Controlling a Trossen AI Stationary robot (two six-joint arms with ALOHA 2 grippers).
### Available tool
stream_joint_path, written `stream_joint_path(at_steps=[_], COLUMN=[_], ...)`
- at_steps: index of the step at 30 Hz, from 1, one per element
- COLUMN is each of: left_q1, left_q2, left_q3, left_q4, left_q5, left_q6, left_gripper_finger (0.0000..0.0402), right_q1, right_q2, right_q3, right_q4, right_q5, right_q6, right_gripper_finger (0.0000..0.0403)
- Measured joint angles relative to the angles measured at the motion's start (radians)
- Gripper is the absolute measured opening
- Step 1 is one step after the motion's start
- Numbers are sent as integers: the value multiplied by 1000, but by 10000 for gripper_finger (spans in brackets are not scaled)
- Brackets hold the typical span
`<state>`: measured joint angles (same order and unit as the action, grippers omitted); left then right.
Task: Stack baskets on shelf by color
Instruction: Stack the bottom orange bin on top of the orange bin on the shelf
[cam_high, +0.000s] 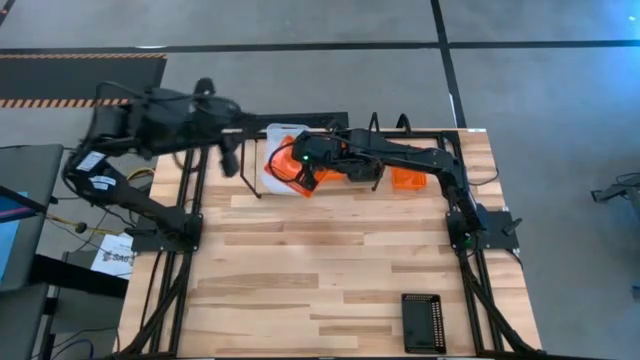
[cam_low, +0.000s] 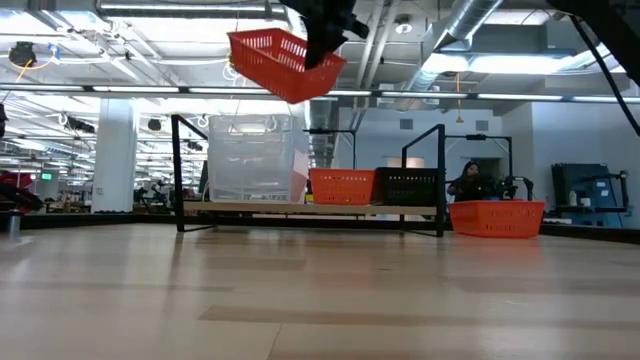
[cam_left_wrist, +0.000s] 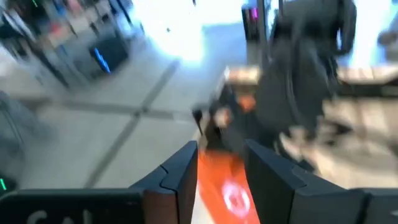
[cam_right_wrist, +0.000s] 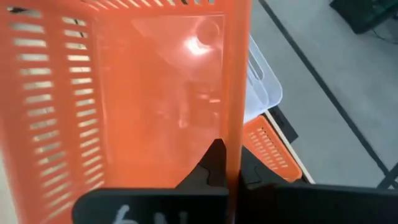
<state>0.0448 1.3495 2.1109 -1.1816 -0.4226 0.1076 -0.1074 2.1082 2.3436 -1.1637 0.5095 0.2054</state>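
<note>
My right gripper (cam_high: 306, 168) is shut on an orange basket (cam_low: 285, 62), which it holds high above the shelf (cam_low: 310, 207). On the shelf's wooden board stand a stack of clear baskets (cam_low: 250, 160), an orange basket (cam_low: 342, 186) and a black basket (cam_low: 412, 186). Another orange basket (cam_low: 497, 217) sits on the table to the right of the shelf. A black basket (cam_high: 423, 320) lies by the near right corner. My left gripper (cam_left_wrist: 221, 168) is open and holds nothing, raised at the far left (cam_high: 229, 158). My right gripper pinches the rim of one side wall (cam_right_wrist: 234, 134) of the orange basket, one finger (cam_right_wrist: 214, 163) inside the basket and the other outside. The fingers come slanting down from the table's right. The basket hangs tilted, lifted clear above the clear stack.
The shelf's black wire frame (cam_high: 330, 125) with upright loops runs along the far edge. The middle of the wooden tabletop (cam_high: 320, 260) lies bare. A table with papers and cables (cam_high: 110, 250) stands off the left edge.
</note>
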Motion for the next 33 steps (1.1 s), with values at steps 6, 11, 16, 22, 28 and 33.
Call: stream_joint_path(at_steps=[6, 11, 16, 22, 28, 33], left_q1=[-68, -154, -242, -294, -291, -291], left_q2=[-54, -198, -341, -467, -515, -543], left_q3=[-39, -328, -674, -1016, -1152, -1152], left_q4=[-401, -292, -226, 42, 209, 211], left_q5=[-22, 59, 12, 57, 60, 56], left_q6=[-334, -431, -612, -692, -666, -605], left_gripper_finger=[104, 74, 41, 4, 5, 1], right_q1=[-50, -122, -181, -247, -267, -266], right_q2=[-1, -1, -8, -29, -29, -27], right_q3=[0, 0, 0, 0, 0, 0], right_q4=[1, 1, -7, -32, -120, -303], right_q5=[-12, -100, -145, -201, -212, -185], right_q6=[-4, 4, 58, 264, 462, 588], right_gripper_finger=[2, 1, 1, 1, 1, 1])
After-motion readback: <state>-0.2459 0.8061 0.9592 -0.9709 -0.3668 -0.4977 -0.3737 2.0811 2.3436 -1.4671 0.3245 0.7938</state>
